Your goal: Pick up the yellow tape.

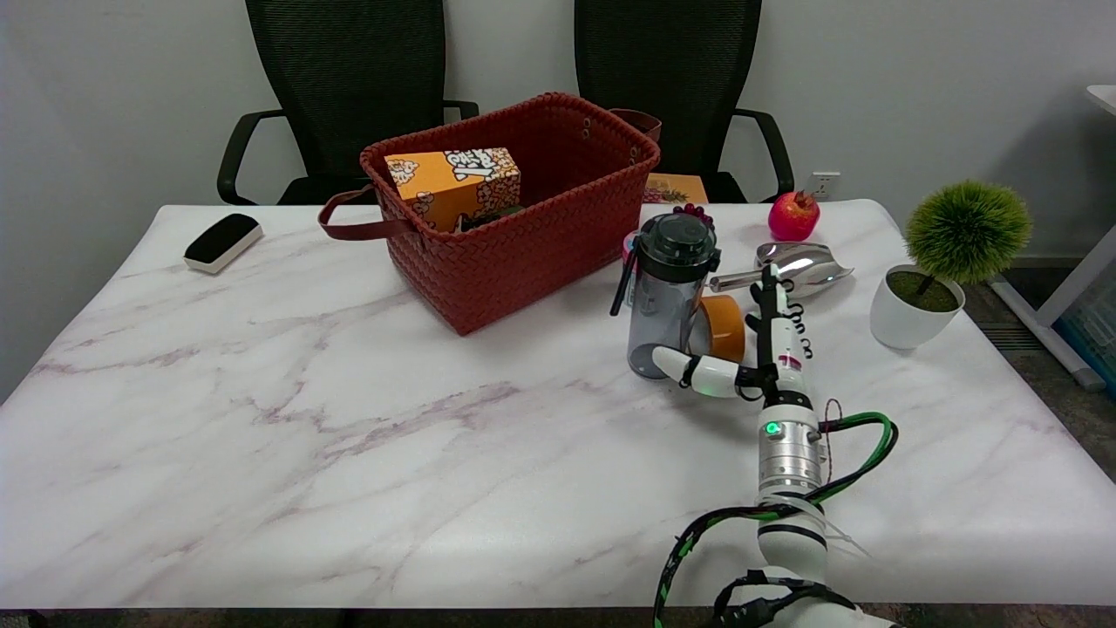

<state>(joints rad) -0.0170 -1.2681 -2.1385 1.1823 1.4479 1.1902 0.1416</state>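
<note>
The yellow tape [725, 326] is an orange-yellow roll standing on its edge on the marble table [349, 436], leaning against the right side of a smoky grey water bottle [667, 292]. My right hand [757, 349] reaches in from the lower right. Its fingers [771, 301] stretch upward just right of the roll. The thumb [689, 368] juts left below the roll, in front of the bottle's base. The hand brackets the tape and holds nothing; whether it touches the roll I cannot tell.
A red woven basket [558, 235] holding an orange box [453, 185] stands behind the bottle. A metal scoop [798, 264], a red pomegranate [793, 216] and a potted green plant [937, 262] lie to the right. A black-topped eraser [222, 242] sits far left.
</note>
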